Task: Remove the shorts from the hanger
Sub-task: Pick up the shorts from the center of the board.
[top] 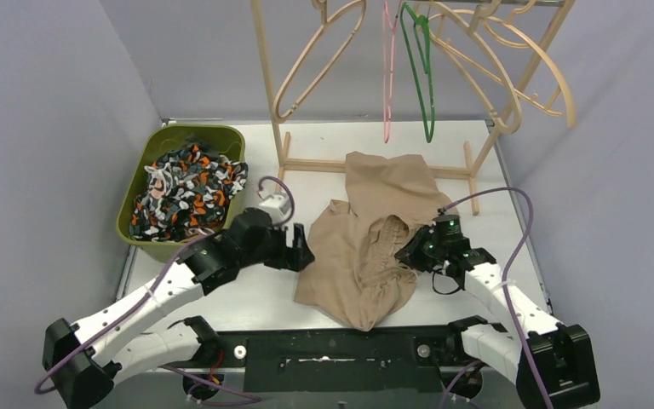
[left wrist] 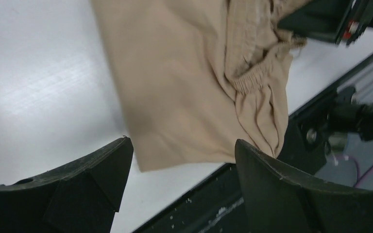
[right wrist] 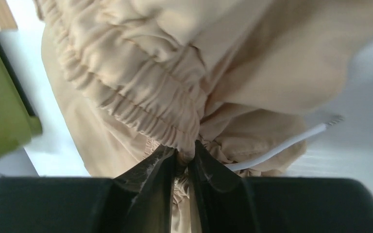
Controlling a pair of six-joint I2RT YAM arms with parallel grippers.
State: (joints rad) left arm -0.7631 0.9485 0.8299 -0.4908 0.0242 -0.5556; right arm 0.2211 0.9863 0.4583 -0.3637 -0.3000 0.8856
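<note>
From the top view I saw the beige shorts [top: 375,230] lying crumpled on the table [top: 247,298], in front of the bare hangers [top: 324,51]. My left fingers [top: 300,253] sat just beside the shorts' left edge, my right fingers [top: 410,253] at their right side. The camouflage shorts [top: 187,192] lay in the green bin [top: 140,170]. In the left wrist view the fingers stood wide apart, holding nothing. In the right wrist view the fingers were clamped on the gathered waistband

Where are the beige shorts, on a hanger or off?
Off. The beige shorts lie rumpled on the table, the hangers behind are bare; right gripper pinches their waistband.
</note>
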